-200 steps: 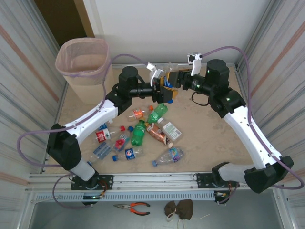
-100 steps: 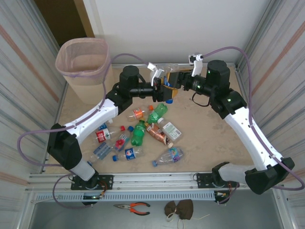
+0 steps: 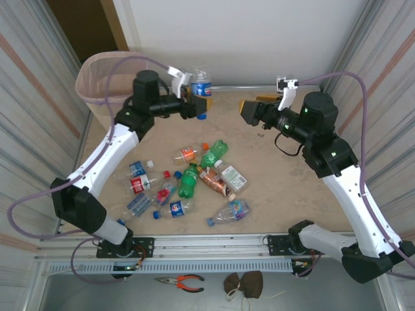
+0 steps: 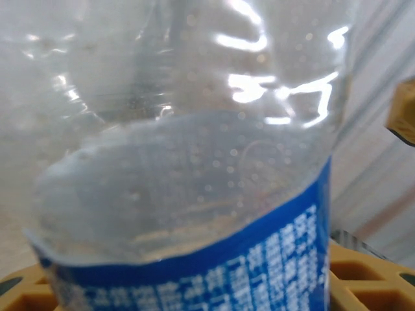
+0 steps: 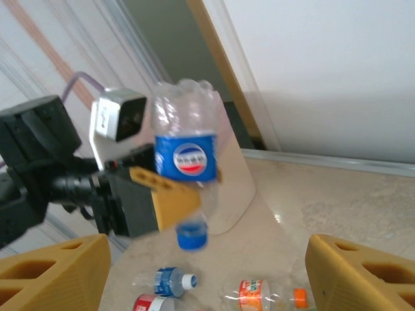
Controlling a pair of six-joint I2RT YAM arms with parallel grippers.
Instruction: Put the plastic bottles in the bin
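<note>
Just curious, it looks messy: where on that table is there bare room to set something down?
The sandy tabletop is bare on the right, between the heap of small plastic bottles and the right arm, and along the back wall between the left claw and the right claw. Centre-left is crowded: bottles lie packed from the middle to the left arm.
</note>
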